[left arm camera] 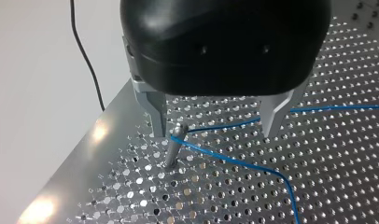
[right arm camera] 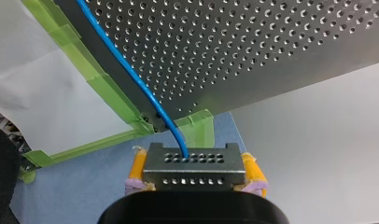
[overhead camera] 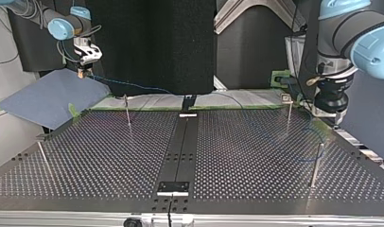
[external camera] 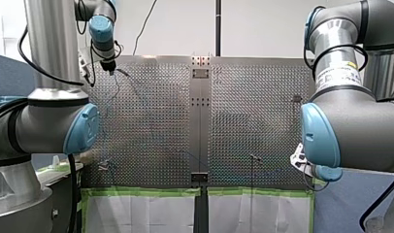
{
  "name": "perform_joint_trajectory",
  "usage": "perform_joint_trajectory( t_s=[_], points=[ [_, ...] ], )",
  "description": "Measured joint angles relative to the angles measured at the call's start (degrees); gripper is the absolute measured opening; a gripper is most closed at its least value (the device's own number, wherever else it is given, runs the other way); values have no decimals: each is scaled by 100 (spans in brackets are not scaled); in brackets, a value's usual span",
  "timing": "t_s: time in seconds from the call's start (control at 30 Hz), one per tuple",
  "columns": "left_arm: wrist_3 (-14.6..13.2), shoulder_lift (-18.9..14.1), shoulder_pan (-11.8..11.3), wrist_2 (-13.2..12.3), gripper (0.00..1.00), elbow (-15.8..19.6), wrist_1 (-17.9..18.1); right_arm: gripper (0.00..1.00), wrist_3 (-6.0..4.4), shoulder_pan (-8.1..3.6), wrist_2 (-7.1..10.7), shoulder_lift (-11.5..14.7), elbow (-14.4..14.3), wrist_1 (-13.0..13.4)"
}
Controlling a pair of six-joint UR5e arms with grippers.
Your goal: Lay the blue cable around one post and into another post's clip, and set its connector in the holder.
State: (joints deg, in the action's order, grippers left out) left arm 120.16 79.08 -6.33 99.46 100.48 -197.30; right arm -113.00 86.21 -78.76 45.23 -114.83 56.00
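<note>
My left arm (overhead camera: pixel 341 42) points straight down at the bench (left arm camera: pixel 346 177) near its edge. My left arm's jaws stand wide open, holding nothing. My right arm (overhead camera: pixel 62 26) hangs beyond the bench over a blue-grey sheet (overhead camera: pixel 48 97). My right arm's jaws, with yellow pads (right arm camera: pixel 140 164), are clamped on the connector (right arm camera: pixel 192 168). The blue cable (left arm camera: pixel 234 161) is faint in the front and top views. It bends at a post (left arm camera: pixel 172 147) just beside one metal finger (left arm camera: pixel 155 109), and one run passes between the open jaws.

Front and top views are facing each other across the silver perforated metal table (external camera: pixel 253 121); both wrist views are looking closely at its edges.
</note>
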Motion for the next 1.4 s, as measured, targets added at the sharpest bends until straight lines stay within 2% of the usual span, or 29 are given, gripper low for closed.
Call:
perform_joint_trajectory(
  t_s=[0.3,0.5,0.97,1.3,1.4],
  points=[
    [481,200,-224,-479,100,373,481,0,9,10,0,0,9,0],
    [765,223,-352,-763,100,579,763,0,20,17,-9,0,14,0],
    [1491,255,-568,-1489,100,611,1489,0,30,25,-18,0,23,0],
    [2082,484,-638,-2068,100,611,2081,0,31,47,-18,0,25,-1],
    [2263,496,-665,-2146,100,608,2262,0,31,50,-19,0,30,-6]
  ],
)
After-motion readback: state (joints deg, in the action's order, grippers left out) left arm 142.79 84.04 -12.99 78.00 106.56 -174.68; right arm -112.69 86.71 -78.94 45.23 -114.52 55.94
